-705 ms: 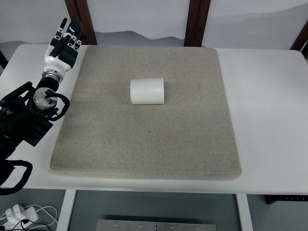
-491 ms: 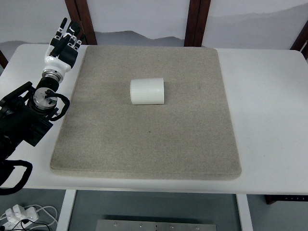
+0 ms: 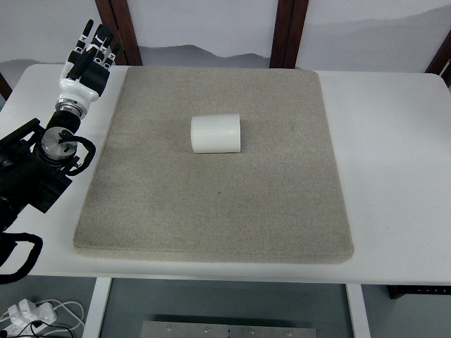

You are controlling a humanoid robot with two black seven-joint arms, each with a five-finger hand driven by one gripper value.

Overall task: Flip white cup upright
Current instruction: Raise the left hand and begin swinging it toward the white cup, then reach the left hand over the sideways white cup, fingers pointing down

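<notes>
The white cup (image 3: 215, 133) lies on its side on a grey felt mat (image 3: 211, 211), a little above the mat's middle and left of centre. Its ribbed wall faces up, and its long axis runs left to right across the picture. From this angle I cannot tell which end is the mouth. Nothing touches the cup.

The mat is a large square with rounded corners, spread flat on the white surface (image 3: 394, 176), which shows as a bare border on the left, right and near sides.

Only 1 arm shows. The left arm comes in from the lower left edge, black at the elbow, with a metal wrist joint (image 3: 60, 141) and then a white cuff. The left robot hand (image 3: 84, 62) sits over the far left corner of the surface, just beside the mat's left edge and well apart from the cup. Its dark fingers (image 3: 95, 44) are stretched out straight and slightly fanned, pointing away toward the wall, released and holding nothing.

Behind the surface stand dark wooden posts (image 3: 290, 32) against a pale wall. Below the near edge, white cables (image 3: 35, 313) lie on the floor.
</notes>
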